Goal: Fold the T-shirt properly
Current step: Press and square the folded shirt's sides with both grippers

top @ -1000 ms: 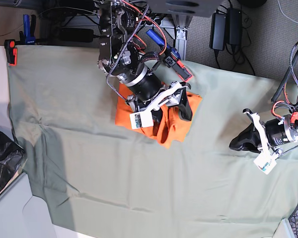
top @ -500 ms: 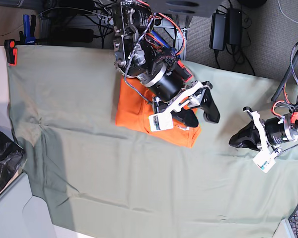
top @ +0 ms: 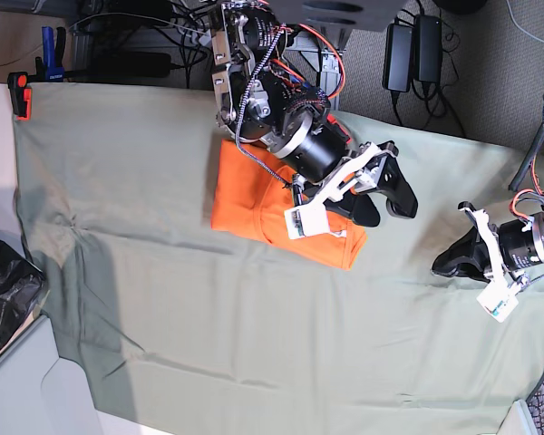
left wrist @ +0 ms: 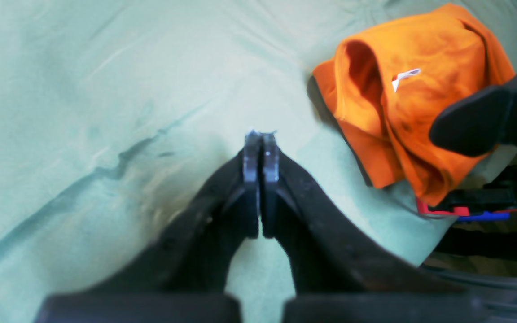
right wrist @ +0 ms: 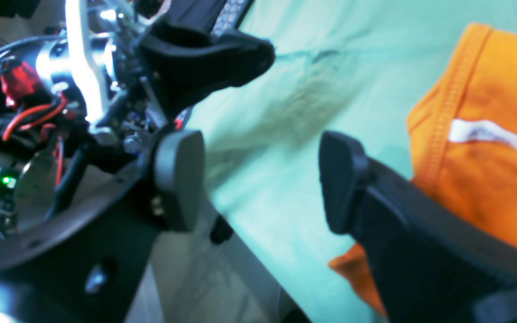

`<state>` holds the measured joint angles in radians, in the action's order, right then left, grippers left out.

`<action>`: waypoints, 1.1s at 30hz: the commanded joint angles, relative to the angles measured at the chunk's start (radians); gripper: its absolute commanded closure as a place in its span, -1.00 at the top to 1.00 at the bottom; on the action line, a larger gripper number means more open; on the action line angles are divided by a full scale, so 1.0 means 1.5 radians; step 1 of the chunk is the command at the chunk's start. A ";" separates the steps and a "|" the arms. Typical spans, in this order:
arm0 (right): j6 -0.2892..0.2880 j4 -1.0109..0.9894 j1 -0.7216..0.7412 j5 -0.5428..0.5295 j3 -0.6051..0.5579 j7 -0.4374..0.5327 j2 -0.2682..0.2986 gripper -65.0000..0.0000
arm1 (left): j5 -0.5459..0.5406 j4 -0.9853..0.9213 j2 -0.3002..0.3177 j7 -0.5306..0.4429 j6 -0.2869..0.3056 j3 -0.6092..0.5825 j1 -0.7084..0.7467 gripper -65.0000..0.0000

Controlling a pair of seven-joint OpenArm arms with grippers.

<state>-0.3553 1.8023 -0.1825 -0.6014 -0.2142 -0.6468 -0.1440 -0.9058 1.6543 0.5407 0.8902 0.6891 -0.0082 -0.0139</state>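
Right claw [top: 385, 195] first: its black padded jaws stand wide apart with nothing between them, hovering high by the right end of the bright orange cotton T-shirt [top: 272, 204]. From the right wrist view, one pad [right wrist: 341, 181] hangs beside the stitched orange hem, clear of the cloth. Over to the left claw [top: 449, 263]: jaws pressed flat together, holding nothing, parked well above the large sage-green cloth [top: 163, 290] covering the bench, well apart from the shirt. And the shirt itself lies in a compact folded packet on the green cloth near the far edge, small white tag [left wrist: 404, 77] showing, one end gaping open and a bit lumpy. Looks to me like a fold has just been laid down and let go. Next call: either tidy that loose open end or back both arms away.
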 commanded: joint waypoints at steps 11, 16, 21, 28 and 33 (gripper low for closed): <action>-0.068 0.097 0.079 0.147 0.078 0.032 0.002 -1.00 | -0.012 0.077 -0.011 -0.023 0.006 0.003 -0.011 -1.00; -0.068 0.091 0.096 0.181 0.178 0.048 0.053 -1.00 | 0.009 0.107 -0.034 -0.022 0.006 -0.056 0.004 -1.00; -0.068 0.063 0.096 0.182 0.254 0.056 0.130 -1.00 | 0.070 0.107 -0.050 -0.022 0.006 -0.163 0.022 -1.00; -0.068 -0.002 0.104 0.182 0.267 0.080 0.229 -1.00 | 0.141 0.114 -0.050 -0.022 0.006 -0.284 0.025 -1.00; -0.068 -0.073 0.153 0.196 0.265 0.084 0.263 -1.00 | 0.162 0.115 -0.050 -0.023 0.006 -0.323 0.030 -1.00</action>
<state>-0.3553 1.6768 0.0299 -0.3012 0.1810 -0.5461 0.2390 -0.6476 1.8084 0.4606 0.8738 0.6891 -0.4961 0.0387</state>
